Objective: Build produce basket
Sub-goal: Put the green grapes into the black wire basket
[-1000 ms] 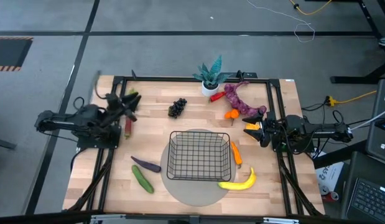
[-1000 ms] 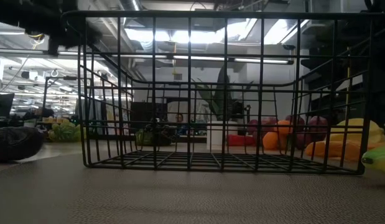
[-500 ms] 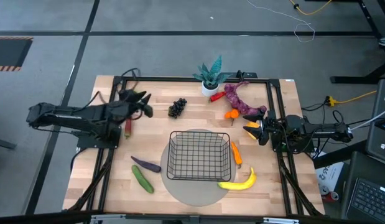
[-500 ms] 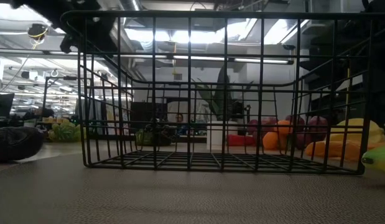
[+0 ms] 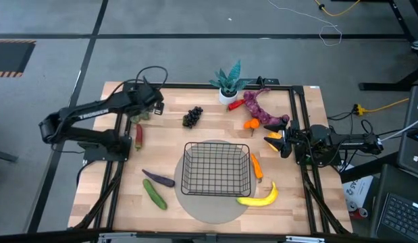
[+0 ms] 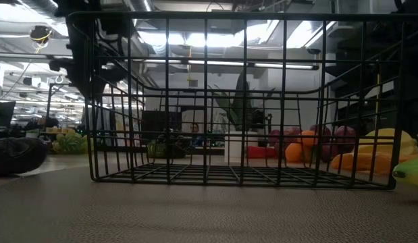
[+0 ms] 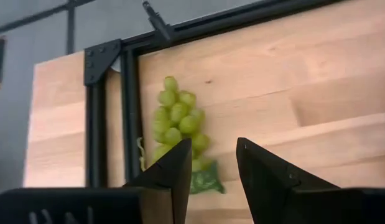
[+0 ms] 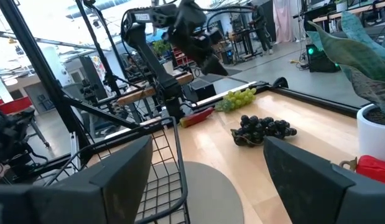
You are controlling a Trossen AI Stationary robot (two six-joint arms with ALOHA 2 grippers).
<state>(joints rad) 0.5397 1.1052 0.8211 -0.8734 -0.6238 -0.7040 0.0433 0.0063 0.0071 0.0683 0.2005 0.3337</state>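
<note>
You have a green potted plant (image 5: 228,82) at the wooden surface's (image 5: 303,202) far edge; a round grey disc (image 5: 195,208) lies mid-surface.

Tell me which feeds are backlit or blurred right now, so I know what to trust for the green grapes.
Low view: ceiling lights behind the basket leave it a dark silhouette, and the far produce is soft. Right wrist view: bright background, own fingers blurred. Left wrist view: green grapes evenly lit and crisp beyond the left gripper. High view: even light, no glare.
</note>
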